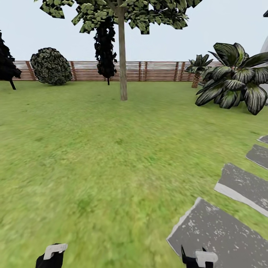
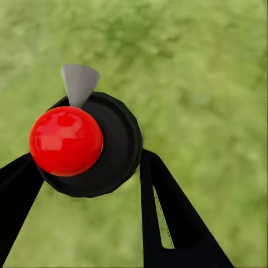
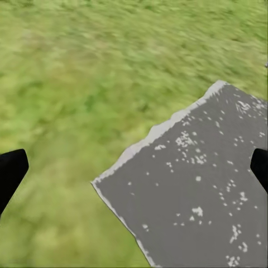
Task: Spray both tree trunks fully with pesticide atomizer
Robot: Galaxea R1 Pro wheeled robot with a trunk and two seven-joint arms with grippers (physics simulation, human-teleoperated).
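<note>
The pesticide atomizer (image 2: 67,139), a dark round bottle with a glossy red top and a grey nozzle tip, sits between the two black fingers (image 2: 167,206) of my left gripper (image 2: 89,167), which is shut on it above grass. In the head view the left gripper (image 1: 52,256) is low at the near left and the right gripper (image 1: 197,259) low at the near right. The right gripper (image 3: 134,167) is open over the edge of a grey paving slab (image 3: 201,190), nothing between its fingers. One tree (image 1: 123,15) with a straight grey-tan tree trunk (image 1: 123,63) stands far ahead on the lawn.
Grey stepping slabs (image 1: 242,186) run along the right over the grass. A broad-leaved palm plant (image 1: 234,82) stands at the far right, a round bush (image 1: 51,66) and dark narrow trees (image 1: 105,48) by the brown slat fence (image 1: 160,70). Open lawn (image 1: 93,149) lies between me and the trunk.
</note>
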